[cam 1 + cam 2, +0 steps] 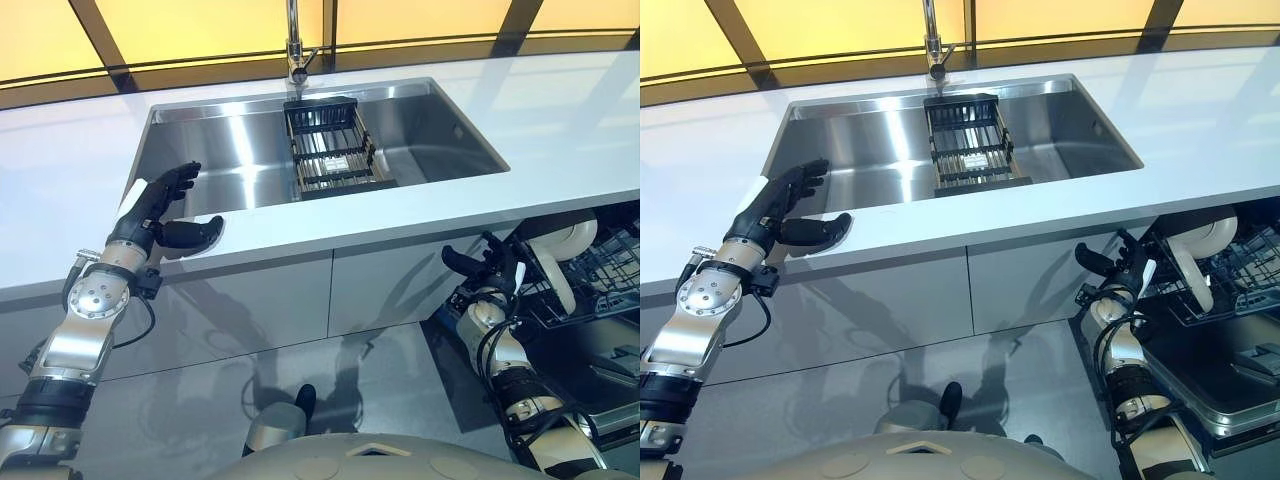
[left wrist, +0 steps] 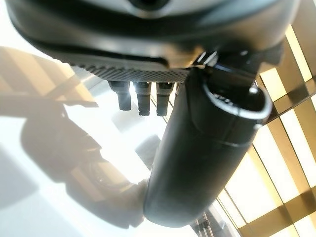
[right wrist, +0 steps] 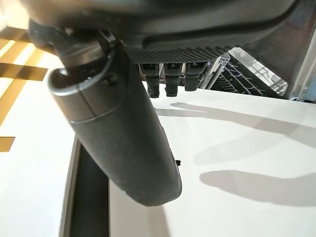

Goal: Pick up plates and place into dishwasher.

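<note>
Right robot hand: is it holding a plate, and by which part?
No: the right robot hand is open beside a white plate, at the dishwasher rack.

The white desk [image 1: 560,130] holds a steel sink [image 1: 230,150] just beyond the left hand [image 1: 160,205], which is over the desk's front edge by the sink's near corner. A black rack [image 1: 335,150] stands in the sink, well right of that hand, under the tap [image 1: 296,45] at the far rim.
</note>
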You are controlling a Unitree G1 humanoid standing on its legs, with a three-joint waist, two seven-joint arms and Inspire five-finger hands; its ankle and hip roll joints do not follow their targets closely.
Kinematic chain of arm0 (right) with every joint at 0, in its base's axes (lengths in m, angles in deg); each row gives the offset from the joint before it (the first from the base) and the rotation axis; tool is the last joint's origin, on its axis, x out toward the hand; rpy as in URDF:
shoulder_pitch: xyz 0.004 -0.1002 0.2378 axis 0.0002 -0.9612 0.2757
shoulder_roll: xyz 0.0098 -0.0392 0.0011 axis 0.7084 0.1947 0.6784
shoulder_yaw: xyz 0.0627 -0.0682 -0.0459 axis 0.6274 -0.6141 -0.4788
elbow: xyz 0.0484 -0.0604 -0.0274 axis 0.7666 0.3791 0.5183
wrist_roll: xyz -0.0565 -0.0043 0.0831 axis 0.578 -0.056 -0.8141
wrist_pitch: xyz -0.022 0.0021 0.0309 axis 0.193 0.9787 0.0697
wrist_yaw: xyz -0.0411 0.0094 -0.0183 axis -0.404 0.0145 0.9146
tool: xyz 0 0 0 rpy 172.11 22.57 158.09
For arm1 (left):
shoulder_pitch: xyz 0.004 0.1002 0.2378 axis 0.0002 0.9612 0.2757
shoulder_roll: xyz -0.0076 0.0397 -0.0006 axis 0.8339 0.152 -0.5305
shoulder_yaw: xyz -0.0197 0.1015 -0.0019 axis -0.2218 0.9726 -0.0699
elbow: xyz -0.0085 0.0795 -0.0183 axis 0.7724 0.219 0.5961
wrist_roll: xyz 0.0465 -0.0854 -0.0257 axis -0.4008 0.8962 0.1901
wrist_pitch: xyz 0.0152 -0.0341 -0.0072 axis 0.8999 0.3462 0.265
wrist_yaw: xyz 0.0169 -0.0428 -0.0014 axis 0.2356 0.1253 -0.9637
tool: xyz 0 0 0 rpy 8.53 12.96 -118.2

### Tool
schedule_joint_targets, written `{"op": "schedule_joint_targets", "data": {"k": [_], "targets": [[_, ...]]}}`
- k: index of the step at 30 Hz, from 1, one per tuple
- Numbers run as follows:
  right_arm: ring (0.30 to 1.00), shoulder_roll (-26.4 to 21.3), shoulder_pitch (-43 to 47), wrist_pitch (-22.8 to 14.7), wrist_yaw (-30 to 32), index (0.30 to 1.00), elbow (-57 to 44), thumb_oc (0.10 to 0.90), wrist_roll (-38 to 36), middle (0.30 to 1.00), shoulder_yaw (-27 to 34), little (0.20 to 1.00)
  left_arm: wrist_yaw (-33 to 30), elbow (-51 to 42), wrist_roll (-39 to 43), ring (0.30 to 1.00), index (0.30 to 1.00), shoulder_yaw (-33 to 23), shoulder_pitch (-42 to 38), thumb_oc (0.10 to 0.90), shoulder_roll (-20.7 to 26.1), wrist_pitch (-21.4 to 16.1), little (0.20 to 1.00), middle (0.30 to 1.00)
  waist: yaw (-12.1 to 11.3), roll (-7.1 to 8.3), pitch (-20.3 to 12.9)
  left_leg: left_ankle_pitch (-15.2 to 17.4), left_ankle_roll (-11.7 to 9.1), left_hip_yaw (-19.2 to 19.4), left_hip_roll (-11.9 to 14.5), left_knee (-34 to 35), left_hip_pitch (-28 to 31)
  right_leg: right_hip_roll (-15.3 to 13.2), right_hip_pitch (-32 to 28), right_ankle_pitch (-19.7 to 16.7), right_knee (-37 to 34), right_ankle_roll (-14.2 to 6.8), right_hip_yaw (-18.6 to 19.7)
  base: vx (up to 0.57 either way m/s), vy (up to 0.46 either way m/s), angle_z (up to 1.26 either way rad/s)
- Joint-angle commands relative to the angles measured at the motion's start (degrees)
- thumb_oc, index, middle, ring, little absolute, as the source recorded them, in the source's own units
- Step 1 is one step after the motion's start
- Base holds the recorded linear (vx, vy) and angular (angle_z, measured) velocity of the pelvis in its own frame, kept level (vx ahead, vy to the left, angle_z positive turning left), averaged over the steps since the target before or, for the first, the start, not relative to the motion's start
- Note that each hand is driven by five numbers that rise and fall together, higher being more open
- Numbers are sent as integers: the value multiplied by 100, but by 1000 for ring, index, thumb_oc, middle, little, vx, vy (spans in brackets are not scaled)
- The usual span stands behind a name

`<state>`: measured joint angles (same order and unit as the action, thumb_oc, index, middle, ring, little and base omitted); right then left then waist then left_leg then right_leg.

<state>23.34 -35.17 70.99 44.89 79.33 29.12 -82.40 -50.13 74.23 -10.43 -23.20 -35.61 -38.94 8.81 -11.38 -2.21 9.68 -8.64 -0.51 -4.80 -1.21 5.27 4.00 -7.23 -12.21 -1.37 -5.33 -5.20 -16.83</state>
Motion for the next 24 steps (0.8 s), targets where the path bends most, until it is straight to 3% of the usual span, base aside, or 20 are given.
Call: {"op": "schedule_joint_targets", "data": {"k": [1, 6, 9, 12, 20, 24], "targets": [[900, -164, 170, -851, 34, 900, -1592, 800, 1033, 900, 538, 900, -360, -255, -169, 900, 900, -417, 66, 800, 9, -581, 900, 900, 208, 126, -377, 1160, 161, 372, -146, -369, 390, -101, 322, 145, 321, -172, 259, -46, -6, -16], [900, 251, -1344, -1259, -322, 900, -2286, 800, 1804, 900, 1030, 900, -416, -551, -299, 900, 900, -1141, 721, 800, -230, -572, 900, 900, 712, 102, -345, 1186, 190, 656, -97, -352, 393, -67, 475, 147, 355, -232, 549, -48, -25, -21], [900, 312, -1654, -1522, -177, 900, -2217, 800, 1874, 900, 1187, 900, -469, -605, -301, 900, 900, -1290, 836, 800, -244, -547, 900, 900, 871, 98, -314, 1205, 183, 761, -76, -360, 391, -46, 528, 142, 365, -242, 654, -45, -44, -17], [900, 350, -1747, -1728, 51, 900, -1957, 800, 1439, 900, 1372, 900, -501, -644, -230, 900, 900, -1360, 872, 800, -204, -491, 900, 900, 996, 68, -269, 1211, 156, 855, -42, -358, 384, -15, 561, 148, 365, -232, 731, -34, -29, -28], [900, 182, -1343, -1686, -338, 900, -1128, 800, 732, 900, 1187, 900, -478, -739, -74, 900, 900, -1078, 640, 800, -37, -356, 900, 900, 917, 1, -233, 1191, 94, 792, -7, -478, 295, -27, 589, 209, 482, -184, 685, 6, -35, -11], [900, -552, -631, -1389, -582, 900, -65, 800, 659, 900, 978, 900, -384, -639, 24, 900, 900, -675, 216, 800, 196, -230, 900, 900, 681, -8, -184, 1197, 51, 577, 9, -728, 179, -122, 613, 295, 780, -157, 497, 71, -66, 7]]}}
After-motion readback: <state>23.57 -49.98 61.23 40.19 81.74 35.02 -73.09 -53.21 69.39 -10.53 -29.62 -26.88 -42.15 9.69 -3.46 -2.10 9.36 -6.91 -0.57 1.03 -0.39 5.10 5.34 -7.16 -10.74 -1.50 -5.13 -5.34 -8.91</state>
